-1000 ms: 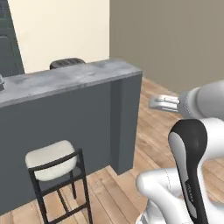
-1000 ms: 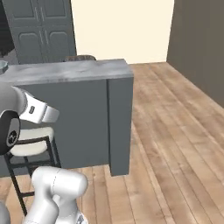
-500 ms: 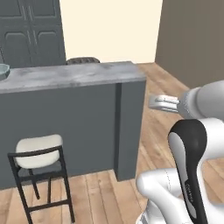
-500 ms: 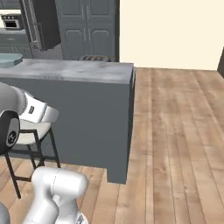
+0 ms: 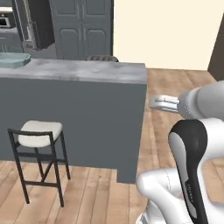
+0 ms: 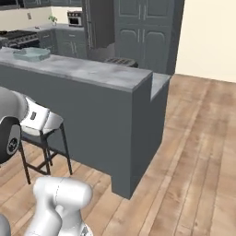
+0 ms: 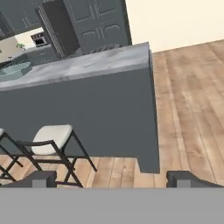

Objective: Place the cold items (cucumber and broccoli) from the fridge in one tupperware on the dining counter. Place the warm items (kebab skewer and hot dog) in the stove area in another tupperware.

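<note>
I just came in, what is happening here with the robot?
The robot is not handling anything at the moment. Its gripper is open and empty, held in the air and pointing at the grey dining counter. A pale tupperware sits on the far left of that counter, and I cannot see anything inside it. A stool with a cream seat stands in front of the counter. The dark kitchen cabinets are behind it. None of the food items can be seen from here.

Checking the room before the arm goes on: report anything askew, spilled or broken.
Nothing stands out. The stool stands upright at the counter, the tupperware sits level on top, and the floor shows no spill.
</note>
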Controlling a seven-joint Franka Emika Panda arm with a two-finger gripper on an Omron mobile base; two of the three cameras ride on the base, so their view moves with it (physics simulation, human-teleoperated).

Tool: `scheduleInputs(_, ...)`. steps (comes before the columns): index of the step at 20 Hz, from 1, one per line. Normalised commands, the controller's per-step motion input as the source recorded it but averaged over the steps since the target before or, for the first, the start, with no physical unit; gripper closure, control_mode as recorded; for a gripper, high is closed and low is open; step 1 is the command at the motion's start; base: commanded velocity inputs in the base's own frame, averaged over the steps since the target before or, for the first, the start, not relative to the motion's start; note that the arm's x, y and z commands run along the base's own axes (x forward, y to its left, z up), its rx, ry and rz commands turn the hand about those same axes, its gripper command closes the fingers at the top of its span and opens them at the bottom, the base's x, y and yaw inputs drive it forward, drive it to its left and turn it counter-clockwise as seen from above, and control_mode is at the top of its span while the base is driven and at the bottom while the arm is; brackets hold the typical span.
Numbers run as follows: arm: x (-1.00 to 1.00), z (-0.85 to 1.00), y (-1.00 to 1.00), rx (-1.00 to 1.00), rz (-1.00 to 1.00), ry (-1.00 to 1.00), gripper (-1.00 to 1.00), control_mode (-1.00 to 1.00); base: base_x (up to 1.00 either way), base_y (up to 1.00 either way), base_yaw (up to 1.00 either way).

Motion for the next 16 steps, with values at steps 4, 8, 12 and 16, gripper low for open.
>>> scheduleInputs(4, 0.0, 0.0, 0.0, 0.0, 0.0, 0.0, -1.0, 1.0, 0.16, -1.0, 0.46)
scheduleInputs(8, 0.0, 0.0, 0.0, 0.0, 0.0, 0.0, -1.0, 1.0, 0.15, -1.0, 0.4)
scheduleInputs(12, 0.0, 0.0, 0.0, 0.0, 0.0, 0.0, -1.0, 1.0, 0.15, -1.0, 0.39)
scheduleInputs(16, 0.0, 0.0, 0.0, 0.0, 0.0, 0.0, -1.0, 1.0, 0.14, -1.0, 0.4)
